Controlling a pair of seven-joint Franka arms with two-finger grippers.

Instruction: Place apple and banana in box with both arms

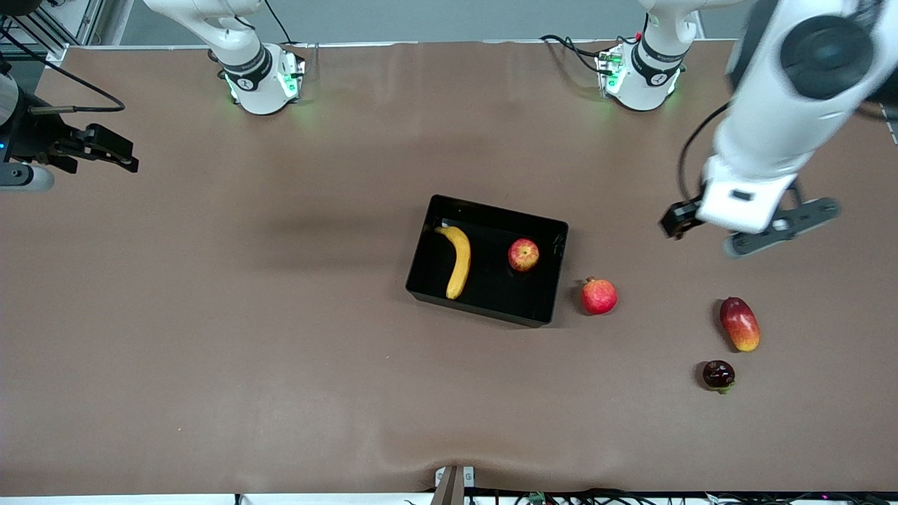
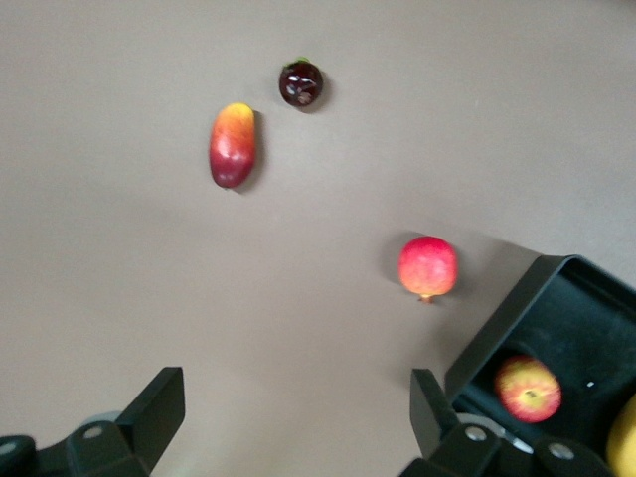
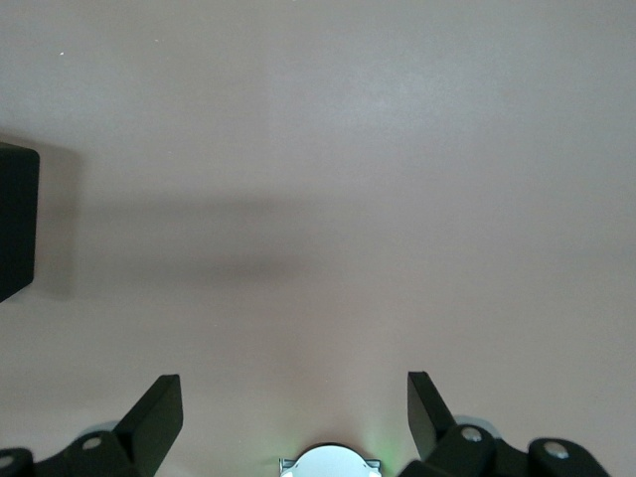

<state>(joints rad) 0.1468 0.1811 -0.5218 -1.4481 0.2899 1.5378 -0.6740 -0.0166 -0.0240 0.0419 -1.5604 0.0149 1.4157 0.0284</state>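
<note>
Starting at the fingers: the left gripper (image 2: 295, 422) shows two black fingers spread wide apart with nothing between them, at the bottom of the left wrist view. In the front view this left gripper (image 1: 751, 228) hangs in the air at the middle right of the frame, over bare table toward the left arm's end. The right gripper (image 3: 295, 422) also has its fingers wide apart and empty, over bare brown table; in the front view the right gripper (image 1: 112, 151) sits at the upper left edge of the frame. Moving outward, the box (image 1: 421, 270), a black tray, lies at the centre of the front view. Inside it the banana (image 1: 459, 261) lies along the wall toward the right arm's end, and the apple (image 1: 523, 254) rests near the wall toward the left arm's end, apart from the banana. Both task fruits appear to be in the box, so the task looks done. Outside the box, a plain red fruit with a crown tip (image 1: 598, 296) sits just beside the box wall, a mango (image 1: 739, 323) lies at the lower right, and a small dark fruit (image 1: 718, 374) lies below it. The likely risks from here are few: the left arm, if it swings low, could knock the red fruit or clip the box wall and jolt the apple, or a gripper could mistake the red fruit for the apple.
</note>
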